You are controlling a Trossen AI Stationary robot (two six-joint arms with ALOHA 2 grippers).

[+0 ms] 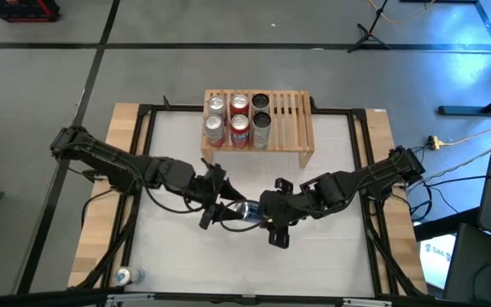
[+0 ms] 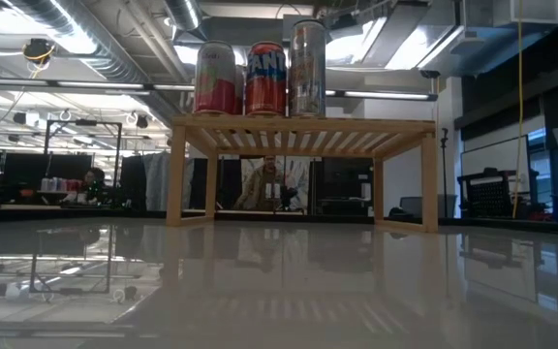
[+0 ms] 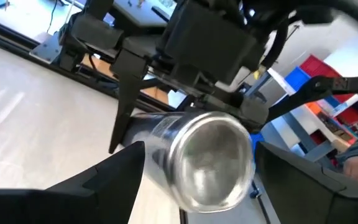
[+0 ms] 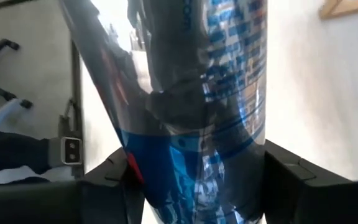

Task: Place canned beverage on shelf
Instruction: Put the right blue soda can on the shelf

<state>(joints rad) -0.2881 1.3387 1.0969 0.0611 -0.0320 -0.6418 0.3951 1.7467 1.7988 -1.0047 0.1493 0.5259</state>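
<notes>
Canned beverage (image 1: pixel 247 212) lies horizontal, long axis three-to-nine o'clock, clamped in right tool, left tool (image 1: pixel 225 211) open around its end.

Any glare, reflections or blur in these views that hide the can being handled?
Low view: glossy table mirrors the shelf; the blue can is out of frame. Right wrist view: blue can fills frame, backlit and dark. Left wrist view: its silver end slightly blurred.

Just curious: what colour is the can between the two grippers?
Blue and silver can; right wrist view shows it best.
</notes>
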